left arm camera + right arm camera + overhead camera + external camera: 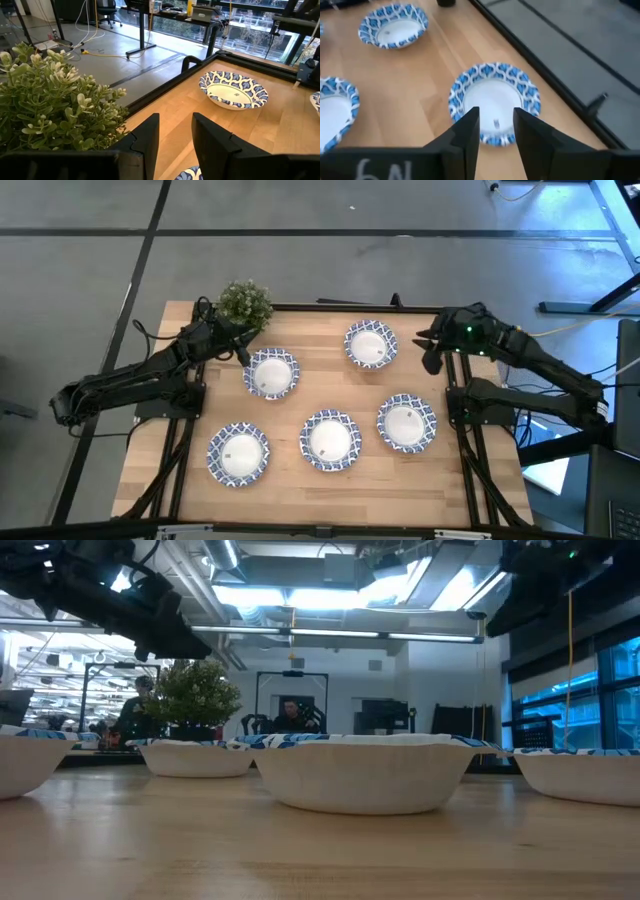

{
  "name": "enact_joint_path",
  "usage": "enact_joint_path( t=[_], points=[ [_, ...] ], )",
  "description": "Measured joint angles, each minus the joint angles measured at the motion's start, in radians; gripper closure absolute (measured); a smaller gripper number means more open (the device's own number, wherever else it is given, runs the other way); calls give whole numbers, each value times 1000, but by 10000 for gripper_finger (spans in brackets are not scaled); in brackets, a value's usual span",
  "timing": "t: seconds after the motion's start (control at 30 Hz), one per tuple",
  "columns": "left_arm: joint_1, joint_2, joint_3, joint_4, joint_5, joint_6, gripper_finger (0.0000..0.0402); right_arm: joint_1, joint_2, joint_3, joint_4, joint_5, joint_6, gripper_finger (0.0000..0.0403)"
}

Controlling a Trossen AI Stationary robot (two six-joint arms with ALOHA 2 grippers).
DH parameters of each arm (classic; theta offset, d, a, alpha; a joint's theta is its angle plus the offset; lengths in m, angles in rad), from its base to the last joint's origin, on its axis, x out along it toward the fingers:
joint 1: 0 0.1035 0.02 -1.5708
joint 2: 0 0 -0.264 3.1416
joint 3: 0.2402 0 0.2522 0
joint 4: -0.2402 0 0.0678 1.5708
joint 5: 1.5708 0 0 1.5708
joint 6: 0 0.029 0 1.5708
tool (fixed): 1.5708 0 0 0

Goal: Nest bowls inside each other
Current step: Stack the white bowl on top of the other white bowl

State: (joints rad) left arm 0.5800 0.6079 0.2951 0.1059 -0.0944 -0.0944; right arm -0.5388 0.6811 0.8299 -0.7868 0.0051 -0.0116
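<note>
From the left, the left gripper (238, 348) hangs at about ten o'clock on the light wooden table (320, 385), beside the small green potted plant (244, 302) in the far-left corner. Its fingers (145, 137) stand parted with nothing between them.

Five small round shallow bowls, white inside with blue-and-white patterned rims, lie separate and unstacked. The front-left bowl (238, 453) sits at seven o'clock. The upper-left bowl (271, 373) sits at eleven, just beside the left gripper. The middle bowl (330, 440) sits at six. The far bowl (370, 345) sits at one o'clock, and the front-right bowl (406, 423) at four.

The right gripper (432, 350) hovers at two o'clock by the table's right edge, near the far bowl. Its fingers (470, 131) are spread and empty, with that bowl's rim showing between them in the right wrist view.

Nothing is nested yet. The bowls look light and stiff, likely glazed and therefore slippery, and would chip if dropped. The sloping rim seems the only purchase: one finger inside, one outside, pinched firmly, then lowered level into the next bowl.
</note>
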Motion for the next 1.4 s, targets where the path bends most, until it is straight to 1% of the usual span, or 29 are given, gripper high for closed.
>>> enact_joint_path(
  t=[0.1, 0.17, 0.27, 0.37, 0.47, 0.53, 0.57, 0.63, 0.7, 0.8, 0.87, 0.97, 1.07, 1.13, 1.23, 1.4],
  points=[
    [0, 0, 0, 0, 0, 0, 292, 0, 7, 55, -115, -5, 9, 272],
    [0, 0, 0, 0, 0, 0, 292, 0, 6, 61, -157, -6, 10, 258],
    [0, 0, 0, 0, 0, 0, 292, 0, 12, 61, -210, -6, 12, 224],
    [0, 0, 0, 0, 0, 0, 292, 0, 33, 61, -238, -12, 120, 187],
    [0, 0, 0, 0, 0, 0, 292, 0, 54, 61, -242, -56, 246, 160],
    [0, 0, 0, 0, 0, 0, 292, 0, 66, 46, -241, -136, 266, 150],
    [0, 0, 0, 0, 0, 0, 292, 0, 71, 28, -242, -171, 262, 148],
    [0, 0, 0, 0, 0, 0, 292, 3, 80, -19, -246, -194, 235, 146],
    [0, 0, 0, 0, 0, 0, 292, 14, 84, -79, -244, -192, 190, 147],
    [0, 0, 0, 0, 0, 0, 292, 31, 90, -173, -201, -193, 182, 151],
    [0, 0, 0, 0, 0, 0, 292, 37, 90, -230, -132, -205, 235, 151],
    [0, 0, 0, 0, 0, 0, 292, 40, 92, -303, -13, -231, 370, 152],
    [0, 0, 0, 0, 0, 0, 292, 45, 91, -355, 56, -339, 390, 152],
    [0, 0, 0, 0, 0, 0, 292, 64, 94, -378, 54, -366, 394, 152],
    [0, 0, 0, 0, 0, 0, 292, 113, 99, -382, 57, -361, 397, 152],
    [0, 0, 0, 0, 0, 0, 292, 215, 125, -370, 56, -253, 410, 157]
  ],
)
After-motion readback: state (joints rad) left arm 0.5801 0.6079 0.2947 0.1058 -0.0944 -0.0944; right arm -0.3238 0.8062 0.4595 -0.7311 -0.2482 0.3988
